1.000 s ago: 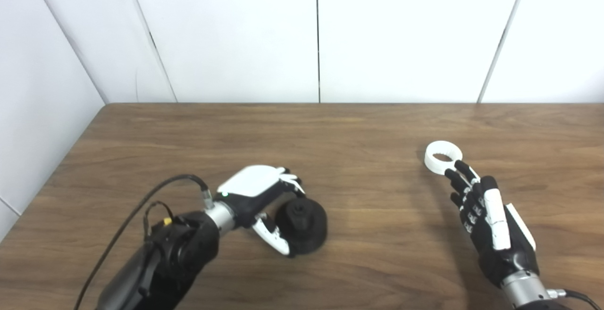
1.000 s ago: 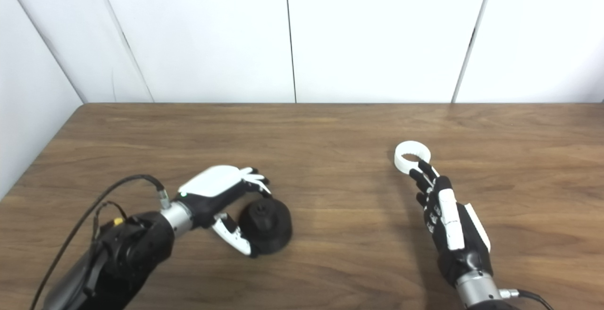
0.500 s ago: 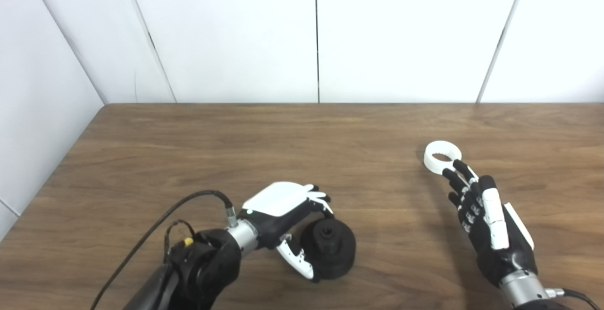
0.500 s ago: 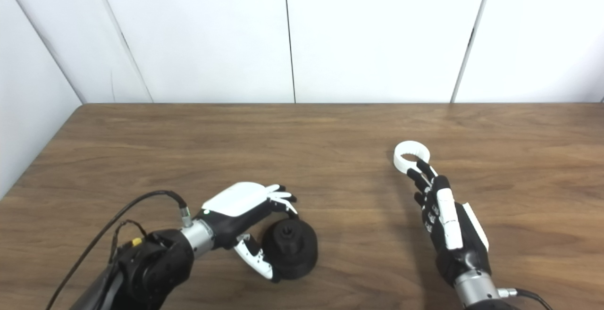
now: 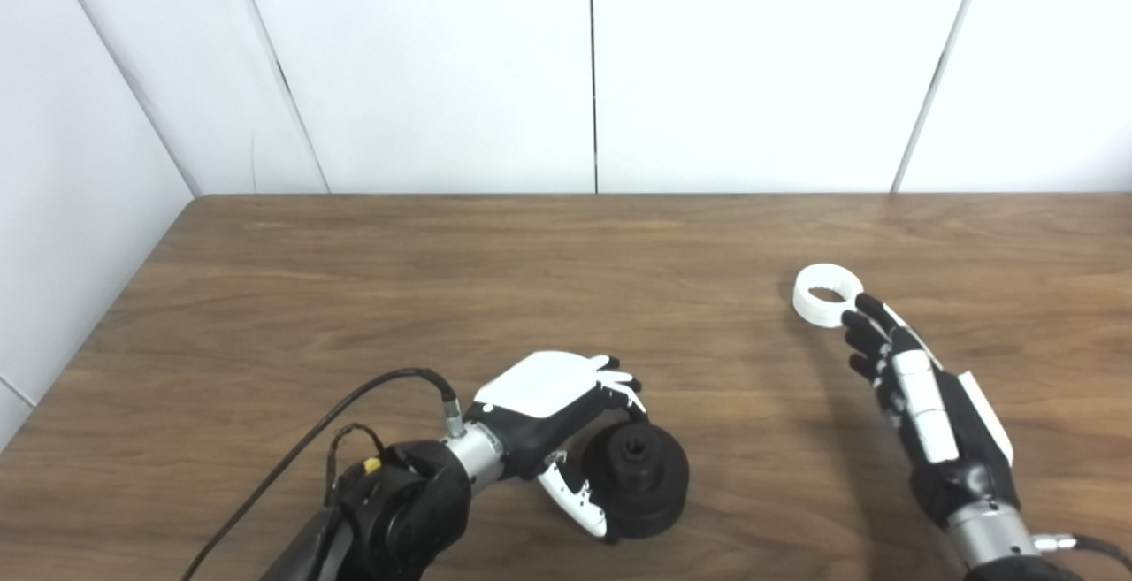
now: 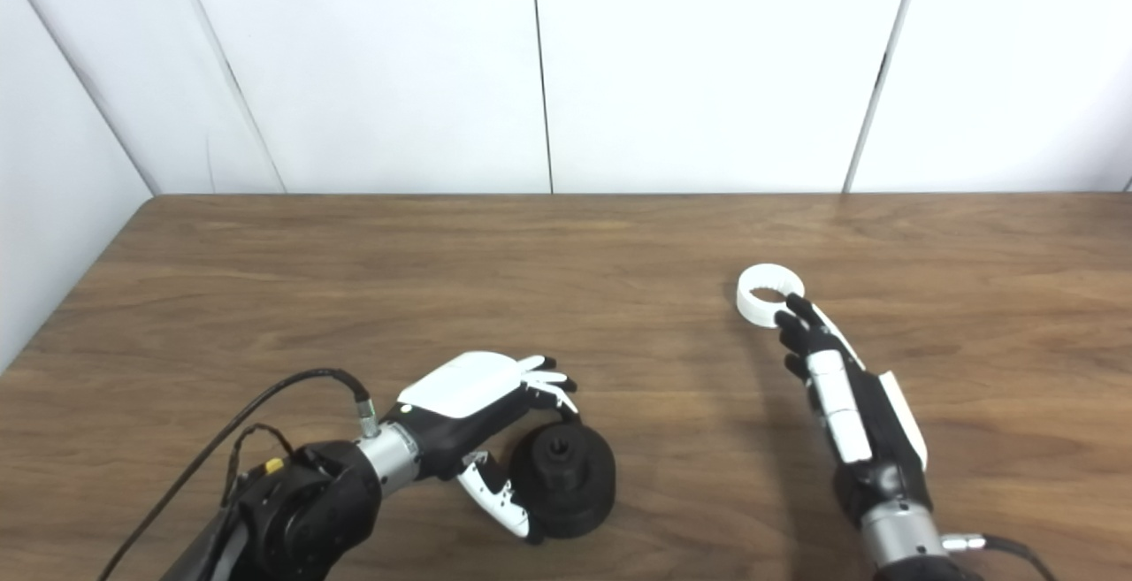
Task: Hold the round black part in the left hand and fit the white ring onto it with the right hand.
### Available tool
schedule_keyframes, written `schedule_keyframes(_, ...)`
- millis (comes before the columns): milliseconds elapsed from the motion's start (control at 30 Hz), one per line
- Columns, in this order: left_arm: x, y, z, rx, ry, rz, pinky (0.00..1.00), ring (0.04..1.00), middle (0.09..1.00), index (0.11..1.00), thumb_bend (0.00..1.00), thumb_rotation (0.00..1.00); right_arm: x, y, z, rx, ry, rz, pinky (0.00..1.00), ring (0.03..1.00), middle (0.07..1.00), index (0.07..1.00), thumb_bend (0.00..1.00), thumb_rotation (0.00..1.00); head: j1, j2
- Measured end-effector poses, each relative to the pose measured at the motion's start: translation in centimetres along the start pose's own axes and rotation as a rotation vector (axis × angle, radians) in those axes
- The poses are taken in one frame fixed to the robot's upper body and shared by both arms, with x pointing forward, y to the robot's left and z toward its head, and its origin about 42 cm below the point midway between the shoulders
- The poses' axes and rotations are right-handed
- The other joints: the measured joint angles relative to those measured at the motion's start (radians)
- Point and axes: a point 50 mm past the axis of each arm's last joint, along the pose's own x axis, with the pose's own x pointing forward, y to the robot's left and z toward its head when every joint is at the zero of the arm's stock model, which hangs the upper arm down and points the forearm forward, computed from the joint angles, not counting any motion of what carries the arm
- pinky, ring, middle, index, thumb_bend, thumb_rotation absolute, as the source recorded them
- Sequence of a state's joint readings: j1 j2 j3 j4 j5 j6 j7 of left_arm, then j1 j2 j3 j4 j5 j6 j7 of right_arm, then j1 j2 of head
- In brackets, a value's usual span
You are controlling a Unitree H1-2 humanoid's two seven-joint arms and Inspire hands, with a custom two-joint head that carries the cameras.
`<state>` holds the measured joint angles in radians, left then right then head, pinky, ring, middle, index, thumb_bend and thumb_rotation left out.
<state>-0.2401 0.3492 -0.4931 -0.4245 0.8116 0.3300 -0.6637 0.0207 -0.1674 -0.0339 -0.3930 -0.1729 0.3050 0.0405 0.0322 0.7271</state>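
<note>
The left hand [image 5: 566,417] grips the round black part [image 5: 638,478] on the table [image 5: 442,280]. The right hand [image 5: 920,404] is open, its fingertips [image 5: 865,305] at the white ring [image 5: 827,294].

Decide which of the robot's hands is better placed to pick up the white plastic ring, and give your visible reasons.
The right hand. Its fingertips reach right beside the white plastic ring on the wooden table, while the left hand is far off, wrapped around the round black part.

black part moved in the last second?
Yes. The round black part, gripped by the left hand, has slid right and toward the table's near edge, closing on the stationary white ring.
</note>
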Motion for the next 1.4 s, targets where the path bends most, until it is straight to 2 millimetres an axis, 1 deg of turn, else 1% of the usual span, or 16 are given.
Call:
schedule_keyframes(33, 0.0, 0.0, 0.0, 0.001, -0.001, 0.000, 0.90, 0.997, 0.921, 0.662, 0.84, 0.24, 0.5, -0.7, 0.4, -0.057, -0.019, -0.018, 0.82, 0.900, 0.901, 0.838, 0.73, 0.41, 0.000, 0.000)
schedule_keyframes(67, 0.0, 0.0, 0.0, 0.002, -0.003, 0.000, 0.91, 0.998, 0.921, 0.660, 0.85, 0.24, 1.0, -1.2, 0.8, -0.108, -0.037, -0.037, 0.85, 0.916, 0.908, 0.837, 0.76, 0.41, -0.002, -0.002)
schedule_keyframes(133, 0.0, -0.1, 0.0, 0.008, -0.011, -0.001, 0.92, 0.999, 0.922, 0.660, 0.85, 0.24, 2.7, -2.1, 2.3, -0.243, -0.096, -0.058, 0.89, 0.926, 0.915, 0.831, 0.80, 0.39, -0.003, -0.002)
schedule_keyframes(200, 0.2, -0.1, 0.2, 0.009, -0.022, -0.001, 0.92, 0.998, 0.921, 0.659, 0.85, 0.24, 4.5, -2.6, 3.9, -0.350, -0.157, -0.062, 0.95, 0.974, 0.933, 0.823, 0.84, 0.39, -0.002, -0.003)
schedule_keyframes(233, 0.2, -0.1, 0.3, 0.007, -0.023, -0.001, 0.92, 0.998, 0.922, 0.660, 0.85, 0.23, 5.2, -2.7, 4.2, -0.374, -0.165, -0.062, 0.96, 0.987, 0.940, 0.818, 0.85, 0.38, -0.002, -0.003)
schedule_keyframes(267, 0.2, -0.1, 0.3, 0.005, -0.025, -0.001, 0.92, 0.999, 0.922, 0.660, 0.85, 0.24, 6.3, -2.8, 4.4, -0.406, -0.170, -0.057, 0.97, 0.994, 0.949, 0.812, 0.86, 0.37, -0.002, -0.003)
schedule_keyframes(367, 0.3, -0.2, 0.5, 0.000, -0.029, -0.001, 0.92, 0.998, 0.922, 0.656, 0.85, 0.23, 9.5, -3.1, 4.3, -0.462, -0.144, -0.021, 0.95, 1.000, 0.956, 0.795, 0.89, 0.37, -0.002, -0.003)
schedule_keyframes(433, 0.4, -0.3, 0.6, -0.003, -0.032, 0.000, 0.92, 0.997, 0.922, 0.655, 0.85, 0.23, 10.3, -3.0, 4.0, -0.474, -0.127, -0.007, 0.93, 1.000, 0.953, 0.783, 0.89, 0.37, -0.002, -0.002)
schedule_keyframes(533, 0.4, -0.3, 0.6, -0.005, -0.030, 0.000, 0.91, 0.997, 0.920, 0.654, 0.85, 0.22, 11.6, -2.3, 2.9, -0.496, -0.076, 0.052, 0.89, 1.000, 0.947, 0.761, 0.91, 0.34, -0.002, -0.003)
schedule_keyframes(667, 0.3, -0.3, 0.5, -0.009, -0.028, 0.001, 0.91, 0.999, 0.921, 0.655, 0.85, 0.22, 12.6, -2.0, 1.6, -0.533, -0.020, 0.105, 0.87, 1.000, 0.946, 0.757, 0.92, 0.33, -0.005, -0.008)
schedule_keyframes(767, 0.4, -0.3, 0.4, -0.008, -0.028, 0.002, 0.92, 1.000, 0.923, 0.657, 0.85, 0.23, 14.0, -2.5, 0.9, -0.572, 0.025, 0.130, 0.88, 1.000, 0.945, 0.754, 0.92, 0.34, -0.008, -0.011)
schedule_keyframes(867, 0.3, -0.3, 0.3, -0.006, -0.029, 0.004, 0.91, 1.000, 0.923, 0.658, 0.85, 0.23, 15.0, -2.7, 0.7, -0.602, 0.044, 0.141, 0.90, 1.000, 0.945, 0.752, 0.93, 0.37, -0.009, -0.014)
schedule_keyframes(967, 0.4, -0.3, 0.3, -0.004, -0.030, 0.004, 0.91, 0.999, 0.923, 0.659, 0.86, 0.23, 15.8, -2.5, 0.4, -0.637, 0.066, 0.177, 0.92, 1.000, 0.947, 0.751, 0.93, 0.39, -0.009, -0.015)
schedule_keyframes(1067, 0.4, -0.3, 0.3, -0.004, -0.033, 0.005, 0.92, 1.000, 0.924, 0.661, 0.86, 0.23, 16.2, -2.6, -0.2, -0.656, 0.091, 0.193, 0.93, 1.000, 0.950, 0.754, 0.93, 0.39, -0.008, -0.017)
schedule_keyframes(1233, 0.4, -0.3, 0.3, -0.006, -0.032, 0.006, 0.91, 1.000, 0.925, 0.657, 0.86, 0.23, 16.5, -2.6, -0.8, -0.675, 0.115, 0.205, 0.95, 1.000, 0.949, 0.754, 0.92, 0.37, -0.008, -0.018)
schedule_keyframes(1400, 0.4, -0.3, 0.3, -0.004, -0.032, 0.007, 0.90, 0.998, 0.924, 0.659, 0.86, 0.24, 16.7, -2.7, -0.8, -0.679, 0.115, 0.208, 0.97, 1.000, 0.948, 0.757, 0.90, 0.35, -0.006, -0.018)
